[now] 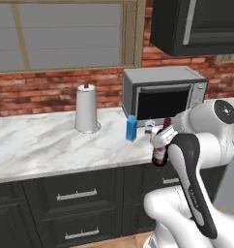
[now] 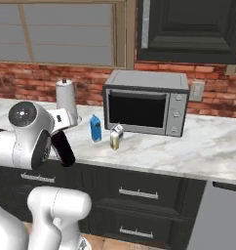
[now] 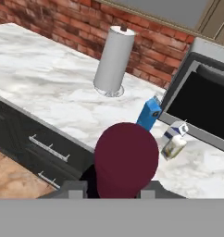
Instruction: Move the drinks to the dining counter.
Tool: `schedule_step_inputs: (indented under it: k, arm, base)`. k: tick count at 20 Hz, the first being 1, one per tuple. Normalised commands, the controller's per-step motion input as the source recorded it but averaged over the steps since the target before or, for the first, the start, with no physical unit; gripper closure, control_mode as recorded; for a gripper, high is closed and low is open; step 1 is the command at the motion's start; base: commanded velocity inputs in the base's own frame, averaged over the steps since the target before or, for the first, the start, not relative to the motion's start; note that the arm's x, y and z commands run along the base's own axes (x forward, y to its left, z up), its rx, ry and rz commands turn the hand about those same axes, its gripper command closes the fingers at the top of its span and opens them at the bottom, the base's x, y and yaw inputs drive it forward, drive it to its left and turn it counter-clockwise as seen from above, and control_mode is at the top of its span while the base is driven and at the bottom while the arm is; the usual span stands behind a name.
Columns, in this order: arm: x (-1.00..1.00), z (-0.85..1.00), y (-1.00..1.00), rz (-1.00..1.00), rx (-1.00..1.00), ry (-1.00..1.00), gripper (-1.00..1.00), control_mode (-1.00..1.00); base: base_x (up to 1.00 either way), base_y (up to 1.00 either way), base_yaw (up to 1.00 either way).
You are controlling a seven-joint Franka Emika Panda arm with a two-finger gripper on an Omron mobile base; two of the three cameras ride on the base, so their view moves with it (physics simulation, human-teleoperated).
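We see a blue carton (image 2: pixel 95 128) beside a small pale-yellow jar-like container (image 2: pixel 115 137) on the marble tabletop (image 2: pixel 188 151). A silver microwave (image 2: pixel 147 103) stands behind them.

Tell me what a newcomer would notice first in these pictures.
The big white arm in the foreground, its gripper shut on a dark wine bottle lifted off the counter; the hand view looks straight down on its red cap. Behind it on the marble counter, a blue carton and a small pale jar stand in front of the microwave, with a paper towel roll to the left.
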Motion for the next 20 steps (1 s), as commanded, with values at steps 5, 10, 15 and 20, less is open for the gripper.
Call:
schedule_step_inputs:
  k: [5, 10, 15, 20]
  arm:
    - [0.0, 0.0, 0.0, 0.0, 0.0, 0.0, 1.0, 1.0]
    - [0.0, 0.0, 0.0, 0.0, 0.0, 0.0, 1.0, 1.0]
    - [0.0, 0.0, 0.0, 0.0, 0.0, 0.0, 1.0, 1.0]
    - [0.0, 0.0, 0.0, 0.0, 0.0, 0.0, 1.0, 1.0]
  base:
    - [-0.89, -0.09, 0.01]
    - [-0.62, 0.0, 0.06]
    - [-0.4, 0.0, 0.28]
    - [-0.26, 0.0, 0.44]
